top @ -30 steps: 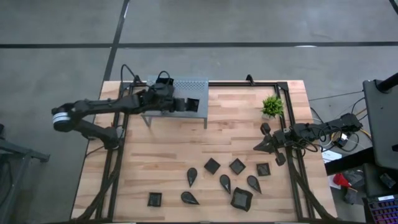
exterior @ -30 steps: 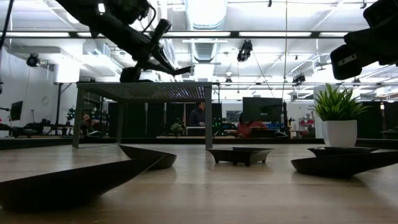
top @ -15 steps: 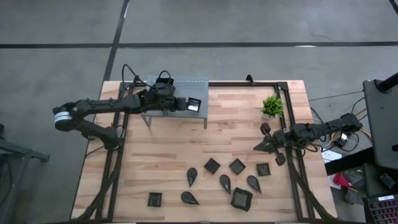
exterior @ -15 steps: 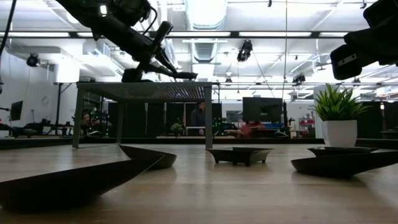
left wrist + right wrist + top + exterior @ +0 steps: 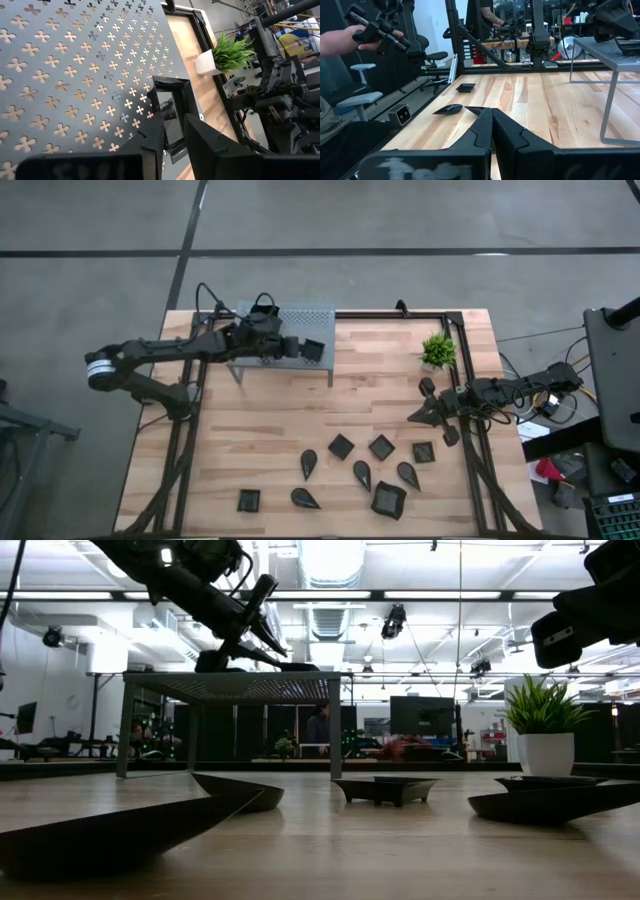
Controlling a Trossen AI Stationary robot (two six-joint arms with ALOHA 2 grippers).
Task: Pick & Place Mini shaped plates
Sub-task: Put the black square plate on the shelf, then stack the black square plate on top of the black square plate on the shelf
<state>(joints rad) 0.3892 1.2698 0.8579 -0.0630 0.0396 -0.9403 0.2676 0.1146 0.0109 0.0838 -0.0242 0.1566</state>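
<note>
A small square black plate point(image 5: 313, 350) lies flat on top of the grey perforated stand point(image 5: 300, 318), near the stand's right end. My left gripper point(image 5: 174, 142) reaches over the stand from the table's left, slanting down. It is open, with one finger on each side of the plate's near part point(image 5: 172, 135). Several more mini shaped plates, square and teardrop, rest on the wood toward the near edge, around one square plate point(image 5: 342, 446). My right gripper point(image 5: 415, 416) waits shut and level at the table's right side, touching nothing. My left gripper has its two fingers point(image 5: 150, 145) beside the square plate's near rims, coming at it slanting from the table's left. Whether they still touch the rims I cannot tell. The plate sits flat on the stand's top.
A small green plant in a white pot point(image 5: 437, 352) stands at the far right. Black frame rails point(image 5: 470, 380) run along the table's edges. Bare wood lies between the stand and the plates. A person's hand with a hand-held device point(image 5: 370, 32) shows beyond the table.
The square plate was tilted up above the stand at my left gripper's tips. It has come down level and now lies flat on the stand's top. Both arms have kept their places.
</note>
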